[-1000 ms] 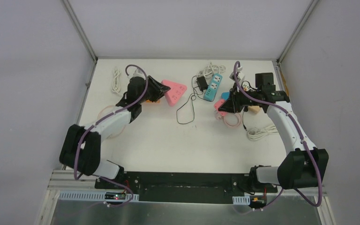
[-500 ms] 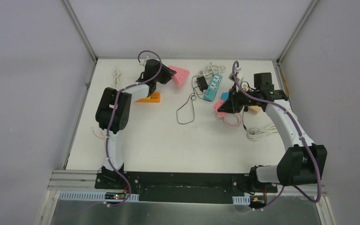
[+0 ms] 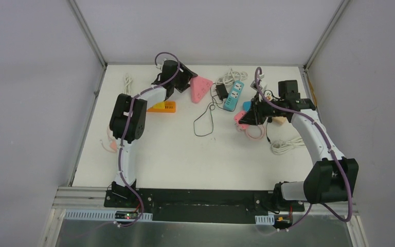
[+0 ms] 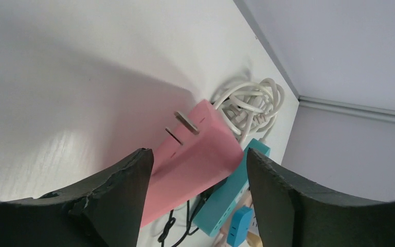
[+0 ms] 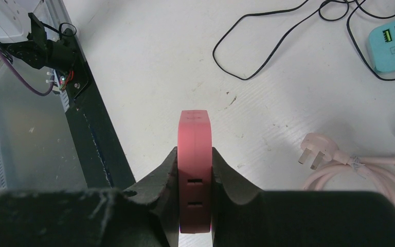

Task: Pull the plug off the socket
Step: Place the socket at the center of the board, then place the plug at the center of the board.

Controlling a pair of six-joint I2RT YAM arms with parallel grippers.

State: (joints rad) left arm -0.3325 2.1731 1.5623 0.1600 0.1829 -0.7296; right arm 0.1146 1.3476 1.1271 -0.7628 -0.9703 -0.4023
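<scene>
Left arm (image 3: 126,149) reaches far forward, elbow raised, forearm angled right toward the back. Left gripper (image 4: 198,157): fingers (image 4: 118,195) spread well apart. Right arm (image 3: 316,136) bent, wrist turned inward to the left. Right gripper (image 5: 194,154): fingers (image 5: 157,180) drawn close, gripping.

White links (image 3: 313,136), black joints (image 3: 334,180), black tools (image 5: 194,152), purple cables (image 3: 165,53).

Pink socket (image 5: 194,170) on edge, pink plug (image 5: 321,146) flat nearby, unplugged
</scene>
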